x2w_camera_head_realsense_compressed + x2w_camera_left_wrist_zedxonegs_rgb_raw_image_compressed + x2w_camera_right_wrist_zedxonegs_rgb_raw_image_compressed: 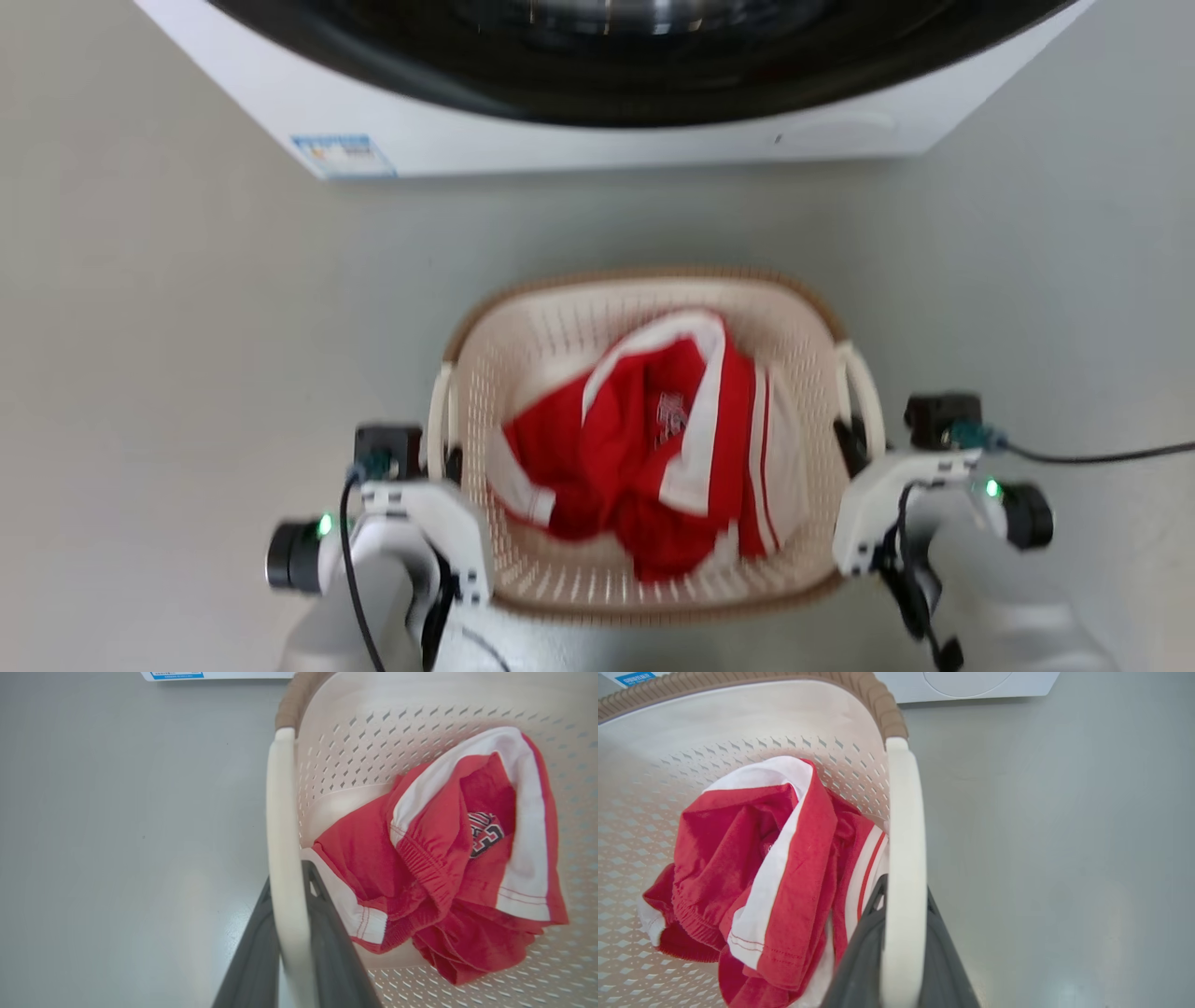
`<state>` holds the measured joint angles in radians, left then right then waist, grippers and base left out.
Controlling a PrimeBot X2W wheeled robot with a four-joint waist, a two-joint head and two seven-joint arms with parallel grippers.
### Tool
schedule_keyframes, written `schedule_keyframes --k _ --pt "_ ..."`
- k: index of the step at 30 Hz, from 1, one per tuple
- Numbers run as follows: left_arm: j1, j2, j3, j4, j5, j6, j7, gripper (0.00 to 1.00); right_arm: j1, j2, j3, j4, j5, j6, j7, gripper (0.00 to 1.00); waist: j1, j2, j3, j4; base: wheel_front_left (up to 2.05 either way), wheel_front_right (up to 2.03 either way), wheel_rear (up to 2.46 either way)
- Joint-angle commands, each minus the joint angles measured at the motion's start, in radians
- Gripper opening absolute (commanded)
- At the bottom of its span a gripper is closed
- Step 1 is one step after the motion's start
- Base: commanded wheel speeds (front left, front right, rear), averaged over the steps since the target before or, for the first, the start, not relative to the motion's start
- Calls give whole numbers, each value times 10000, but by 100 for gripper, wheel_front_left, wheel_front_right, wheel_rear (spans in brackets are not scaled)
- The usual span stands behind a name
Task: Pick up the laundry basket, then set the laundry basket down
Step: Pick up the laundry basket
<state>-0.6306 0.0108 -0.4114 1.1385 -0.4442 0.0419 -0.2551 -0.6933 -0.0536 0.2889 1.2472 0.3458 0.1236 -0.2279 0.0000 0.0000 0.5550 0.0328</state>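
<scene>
While my left gripper (286, 872) and right gripper (903, 884) are clenching its handles (282, 812) — the laundry basket (653, 277) with red clothes (644, 439).

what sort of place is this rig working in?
Probably a laundry area, home or mock-up: a white front-loading washing machine stands on a plain grey floor, and in front of it is a laundry basket holding a red-and-white garment.
</scene>
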Motion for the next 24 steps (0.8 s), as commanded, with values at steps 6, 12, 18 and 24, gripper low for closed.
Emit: schedule_keyframes --k 6,12,18,24 --pt "1191 394 40 497 -417 -66 -67 0 1382 34 1293 -42 1049 71 500 0 0 0 -1923 -384 0 0 0" --pt "2049 394 -305 884 -815 -131 -51 0 2243 34 2179 -51 1821 71 854 0 0 0 -3143 -550 0 0 0" --pt "2713 394 -650 995 -1149 -104 12 0 2918 34 2753 -56 2317 71 914 0 0 0 -4130 -672 0 0 0" --pt "3063 394 -931 1065 -1334 -25 34 0 3333 34 3189 -61 2749 71 982 0 0 0 -4915 -727 0 0 0"
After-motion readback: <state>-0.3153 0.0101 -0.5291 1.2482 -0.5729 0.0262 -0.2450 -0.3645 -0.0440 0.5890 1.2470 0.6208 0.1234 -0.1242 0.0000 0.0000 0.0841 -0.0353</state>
